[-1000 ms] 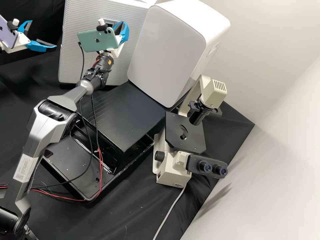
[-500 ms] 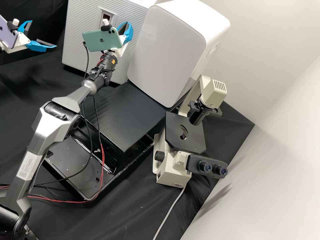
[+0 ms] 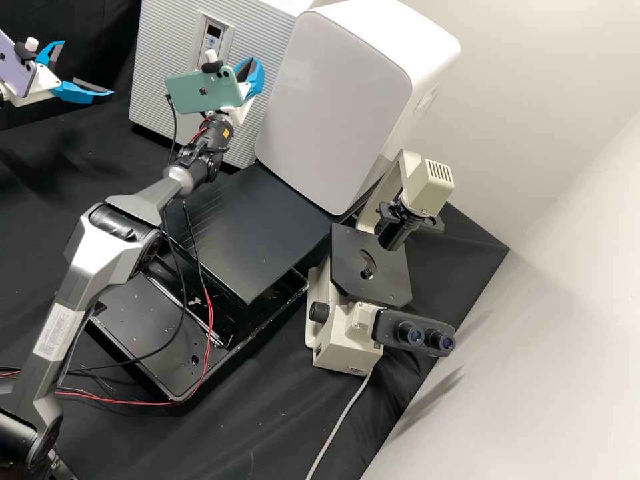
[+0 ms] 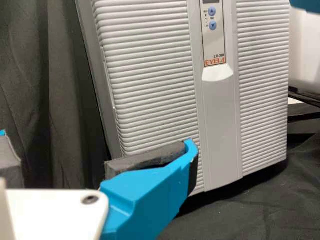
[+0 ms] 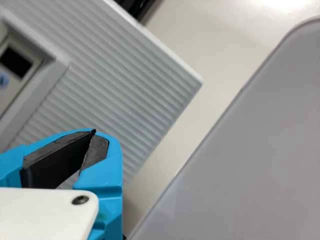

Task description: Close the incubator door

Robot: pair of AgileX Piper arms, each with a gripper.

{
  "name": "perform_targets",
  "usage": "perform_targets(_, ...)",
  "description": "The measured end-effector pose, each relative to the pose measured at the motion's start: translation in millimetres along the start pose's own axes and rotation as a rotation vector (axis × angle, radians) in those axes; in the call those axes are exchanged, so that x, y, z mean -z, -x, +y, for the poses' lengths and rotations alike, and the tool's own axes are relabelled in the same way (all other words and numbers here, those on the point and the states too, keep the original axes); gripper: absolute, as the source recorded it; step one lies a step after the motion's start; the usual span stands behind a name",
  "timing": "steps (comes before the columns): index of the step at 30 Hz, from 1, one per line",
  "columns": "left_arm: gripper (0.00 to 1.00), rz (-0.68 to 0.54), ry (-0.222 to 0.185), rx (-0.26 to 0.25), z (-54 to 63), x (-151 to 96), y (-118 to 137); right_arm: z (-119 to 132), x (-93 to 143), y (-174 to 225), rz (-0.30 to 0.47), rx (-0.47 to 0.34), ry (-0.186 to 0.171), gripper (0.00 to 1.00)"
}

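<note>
Incubator door (image 3: 152, 87): ribbed and pale, it is being seen at the upper left of the frame (full closure cannot be told).
Right gripper (image 3: 251, 69): its fingers are being held clenched, in front of the door; contact cannot be told.
Left gripper (image 3: 87, 68): at the far upper left, its fingers are being held wide apart.
Microscope (image 3: 343, 337): right of centre, it is being supported by the counter (image 3: 267, 427).

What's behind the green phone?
The ribbed front of the incubator is behind it, and the right hand sticks out past one end. The phone covers the patch of that front directly behind it, so that can't be seen.
</note>
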Motion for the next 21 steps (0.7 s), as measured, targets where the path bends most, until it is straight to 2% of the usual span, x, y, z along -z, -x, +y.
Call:
perform_targets(1, 1.00, 0.000, 0.000, 0.000, 0.0, 0, 0, -2, -1, 4, -0.013, 0.008, 0.001, 1.00)
perform_targets(3, 1.00, 0.000, 0.000, 0.000, 0.0, 0, 0, -2, -3, 14, -0.039, 0.017, -0.021, 1.00)
perform_targets(5, 1.00, 0.000, 0.000, 0.000, 0.0, 0, 0, 3, -3, 26, -0.056, -0.006, -0.045, 1.00)
perform_targets(7, 1.00, 0.000, 0.000, 0.000, 0.0, 0, 0, 14, -1, 40, -0.060, -0.065, -0.071, 1.00)
perform_targets(10, 1.00, 0.000, 0.000, 0.000, 0.0, 0, 0, 27, 3, 63, -0.037, -0.144, -0.121, 1.00)
perform_targets(11, 1.00, 0.000, 0.000, 0.000, 0.0, 0, 0, 31, 4, 75, -0.020, -0.181, -0.158, 1.00)
perform_targets(12, 1.00, 0.000, 0.000, 0.000, 0.0, 0, 0, 35, 4, 84, 0.003, -0.203, -0.180, 1.00)
perform_targets(14, 1.00, 0.000, 0.000, 0.000, 0.0, 0, 0, 41, 4, 97, 0.047, -0.232, -0.207, 1.00)
perform_targets(17, 1.00, 0.000, 0.000, 0.000, 0.0, 0, 0, 45, -2, 116, 0.074, -0.252, -0.264, 1.00)
perform_targets(21, 1.00, 0.000, 0.000, 0.000, 0.0, 0, 0, 46, -11, 138, 0.067, -0.258, -0.317, 1.00)
